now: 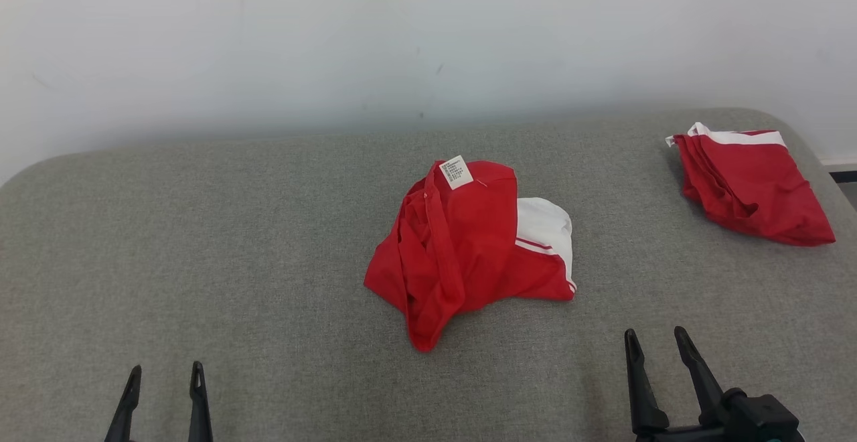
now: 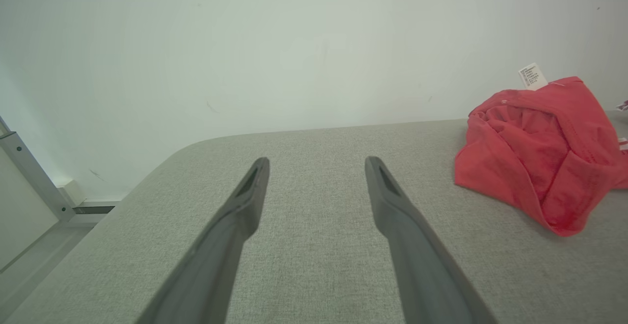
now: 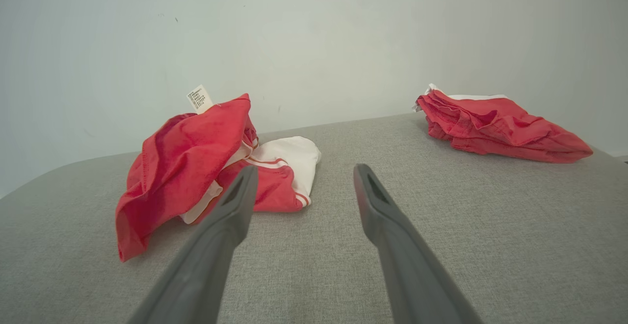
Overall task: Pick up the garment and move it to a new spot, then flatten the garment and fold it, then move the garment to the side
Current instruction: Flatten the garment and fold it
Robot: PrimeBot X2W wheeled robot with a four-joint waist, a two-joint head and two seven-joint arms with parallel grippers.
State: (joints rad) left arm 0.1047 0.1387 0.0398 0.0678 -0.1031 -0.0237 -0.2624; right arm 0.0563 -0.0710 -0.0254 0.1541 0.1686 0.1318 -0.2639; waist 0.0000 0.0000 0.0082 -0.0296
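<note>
We are looking at the very start of the job, as far as we can judge: nothing of the task is showing as done. The garment (image 1: pixel 462 248) is lying in a crumpled red-and-white heap near the middle of the grey bench (image 1: pixel 201 261), its white care label (image 1: pixel 456 172) sticking up at the far edge of the heap and a white panel (image 1: pixel 546 228) poking out on the side toward our right arm. The left gripper (image 1: pixel 167 367) is hovering at the near left edge, well apart from the heap, its fingers (image 2: pixel 238 216) spread wide and holding nothing. The right gripper (image 1: pixel 655 331) is hanging nearer, just short of the heap's near right corner, its fingers (image 3: pixel 390 226) likewise spread wide and gripping nothing. A second garment (image 1: pixel 750 181), also red with white trim, is resting at the far right corner of the bench, looking loosely folded; we are taking it as not the piece in hand, though we cannot be sure. So we are reckoning that every step is waiting: picking the heap up, moving it to a new spot, flattening it, folding it, and setting it aside.
</note>
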